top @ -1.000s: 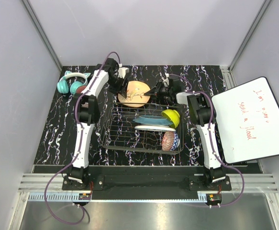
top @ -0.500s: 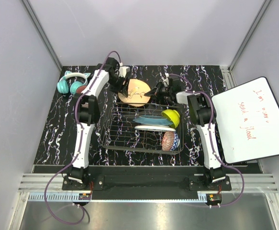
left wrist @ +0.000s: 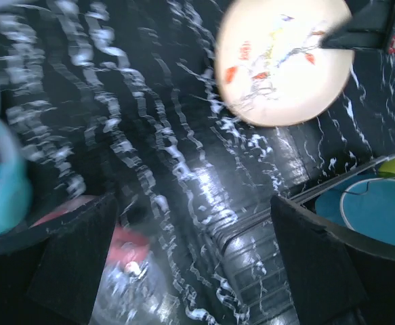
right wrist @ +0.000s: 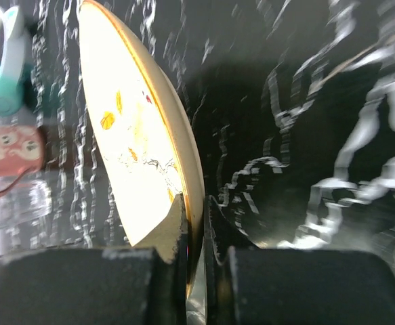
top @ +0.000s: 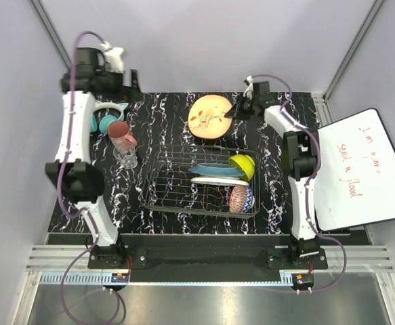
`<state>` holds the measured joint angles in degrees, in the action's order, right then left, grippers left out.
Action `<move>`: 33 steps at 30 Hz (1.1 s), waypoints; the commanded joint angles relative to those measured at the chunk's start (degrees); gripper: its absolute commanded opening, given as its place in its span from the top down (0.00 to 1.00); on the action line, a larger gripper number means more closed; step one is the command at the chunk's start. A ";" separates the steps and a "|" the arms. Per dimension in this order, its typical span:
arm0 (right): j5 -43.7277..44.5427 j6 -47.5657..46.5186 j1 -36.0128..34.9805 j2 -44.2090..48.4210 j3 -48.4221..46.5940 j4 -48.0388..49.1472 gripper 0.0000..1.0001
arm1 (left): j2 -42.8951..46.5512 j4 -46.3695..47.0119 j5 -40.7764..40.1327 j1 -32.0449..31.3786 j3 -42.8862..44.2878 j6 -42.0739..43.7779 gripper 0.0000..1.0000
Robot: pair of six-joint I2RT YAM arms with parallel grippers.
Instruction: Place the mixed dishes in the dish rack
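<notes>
Top external view: right end effector (top: 240, 108) pinches the tan floral plate (top: 209, 116), upper centre, beyond the dish rack (top: 167, 186); left end effector (top: 133, 81) spread. Next, probably: slot it upright into the rack.

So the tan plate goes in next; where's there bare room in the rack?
The left half of the rack is free, between its left wall and the teal plate and white plate. The right half is crowded: those plates, the yellow bowl and the red bowl.
</notes>
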<state>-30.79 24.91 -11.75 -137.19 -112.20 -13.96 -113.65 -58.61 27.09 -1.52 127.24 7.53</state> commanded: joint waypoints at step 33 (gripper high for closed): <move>18.21 -36.94 -24.37 97.19 51.55 -8.89 1.00 | 23.21 2.80 -8.54 4.51 -31.17 3.55 0.01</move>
<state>-18.63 -7.42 -33.69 -42.72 -59.90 -30.65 -92.60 -58.17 20.14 3.09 96.95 10.72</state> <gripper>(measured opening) 0.081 0.988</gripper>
